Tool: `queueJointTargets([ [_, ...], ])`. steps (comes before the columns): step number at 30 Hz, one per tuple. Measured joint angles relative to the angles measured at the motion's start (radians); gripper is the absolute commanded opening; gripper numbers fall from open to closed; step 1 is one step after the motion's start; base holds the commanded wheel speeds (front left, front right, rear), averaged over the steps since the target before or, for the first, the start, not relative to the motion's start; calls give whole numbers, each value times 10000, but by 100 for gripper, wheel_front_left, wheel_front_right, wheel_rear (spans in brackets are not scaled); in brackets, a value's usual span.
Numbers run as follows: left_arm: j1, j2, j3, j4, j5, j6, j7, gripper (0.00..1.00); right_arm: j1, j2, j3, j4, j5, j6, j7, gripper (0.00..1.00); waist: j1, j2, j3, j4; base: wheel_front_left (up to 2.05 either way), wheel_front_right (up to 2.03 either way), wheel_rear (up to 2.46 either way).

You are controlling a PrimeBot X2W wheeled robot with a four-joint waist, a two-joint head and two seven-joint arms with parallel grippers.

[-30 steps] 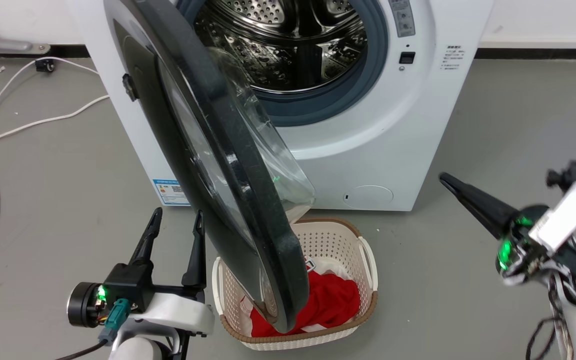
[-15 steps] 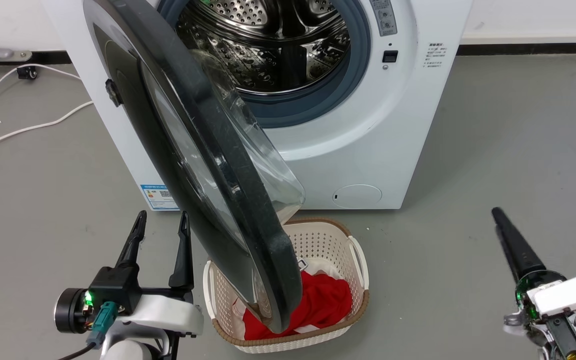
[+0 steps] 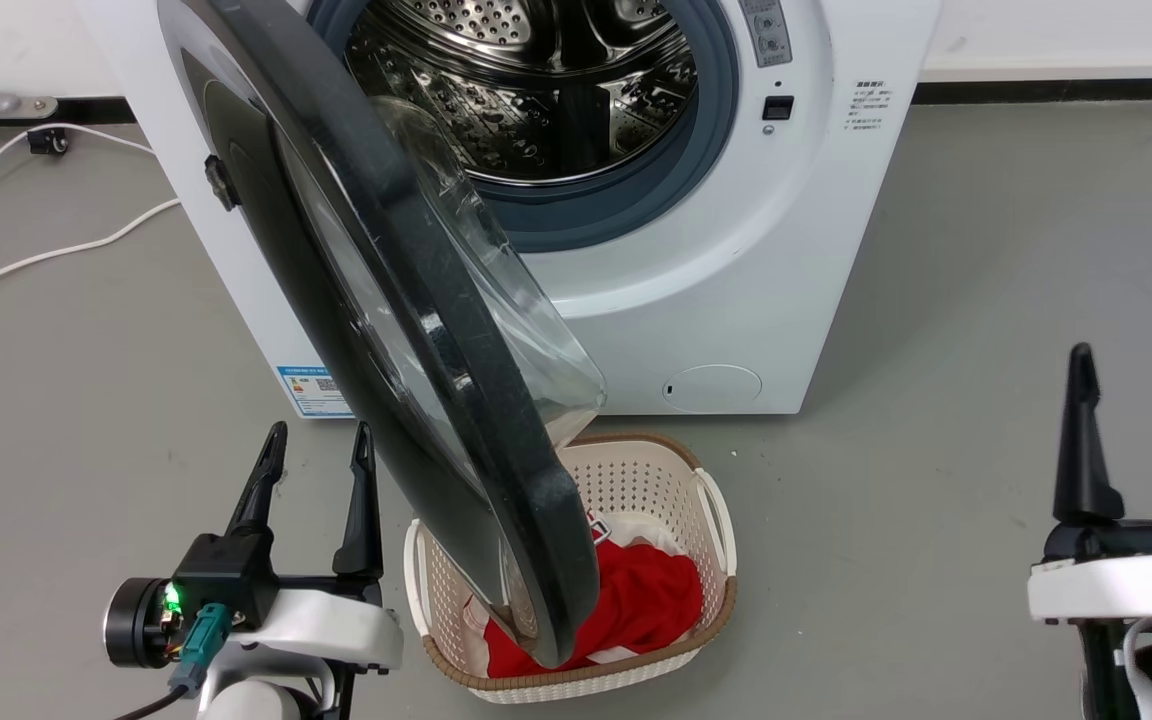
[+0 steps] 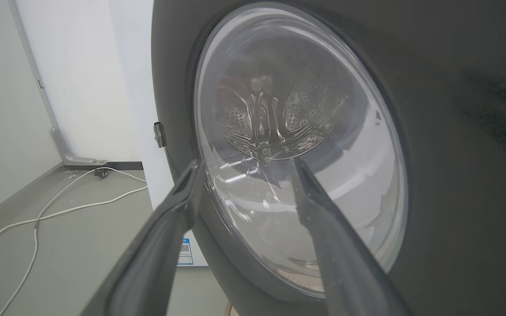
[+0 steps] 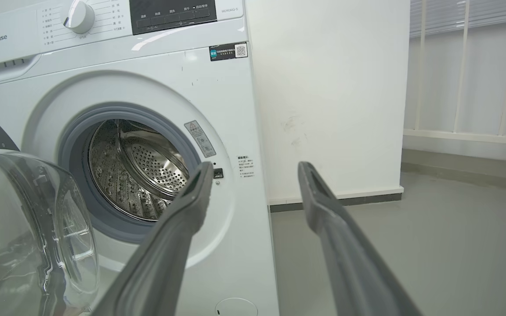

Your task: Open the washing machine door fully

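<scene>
The washing machine [image 3: 736, 280] is a white front-loader with its steel drum [image 3: 536, 90] exposed. Its glossy black washing machine door [image 3: 416, 330] stands swung out toward me, edge-on, hinged at the machine's left, glass bowl [image 3: 506, 290] bulging toward the drum. My left gripper [image 3: 316, 440] is open just left of the door's outer face, touching nothing; the left wrist view shows the door [image 4: 455, 131] and its glass [image 4: 297, 145] close ahead of my left gripper [image 4: 246, 164]. Far right, my right gripper [image 3: 1126, 365] is open and empty, well clear of the machine [image 5: 147, 109].
A cream laundry basket [image 3: 711, 520] holding red cloth [image 3: 651, 600] sits on the grey floor under the door's lower edge. White cables [image 3: 46, 250] trail across the floor at the left. A white wall [image 5: 323, 87] stands right of the machine.
My right arm swung from a turned, blurred pose to upright at the lower right, fingers now apart. The camera shifted slightly. Door and left gripper hold their places.
</scene>
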State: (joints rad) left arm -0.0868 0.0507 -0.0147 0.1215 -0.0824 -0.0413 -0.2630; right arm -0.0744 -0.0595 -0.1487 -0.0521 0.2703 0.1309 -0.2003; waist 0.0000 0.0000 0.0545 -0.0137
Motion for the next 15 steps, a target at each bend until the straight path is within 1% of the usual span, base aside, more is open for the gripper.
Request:
queueJointTargets([
  [2, -2, 0, 0, 0, 4, -19, 0, 100, 82, 8, 125, -368, -1129, 0, -54, 100, 0, 0, -13, 14, 0, 0, 0],
  [4, -3, 0, -2, 0, 25, -25, 0, 100, 334, 27, 265, -665, -1969, 0, -58, 100, 0, 0, -27, 36, 0, 0, 0],
  [7, -5, 0, -2, 8, 65, -42, 0, 100, 778, 56, 485, -884, -2685, 2, -12, 100, 0, 0, -47, 60, 0, 0, 0],
  [9, -6, 0, 0, 12, 79, -73, 0, 100, 1060, 73, 568, -867, -2652, 2, 33, 100, 0, 0, -58, 71, 0, 0, 0],
  [15, -8, 0, 8, 15, 105, -86, 0, 100, 1414, 75, 665, -334, -1941, 2, -65, 100, 0, 0, -63, 45, 0, 0, 0],
])
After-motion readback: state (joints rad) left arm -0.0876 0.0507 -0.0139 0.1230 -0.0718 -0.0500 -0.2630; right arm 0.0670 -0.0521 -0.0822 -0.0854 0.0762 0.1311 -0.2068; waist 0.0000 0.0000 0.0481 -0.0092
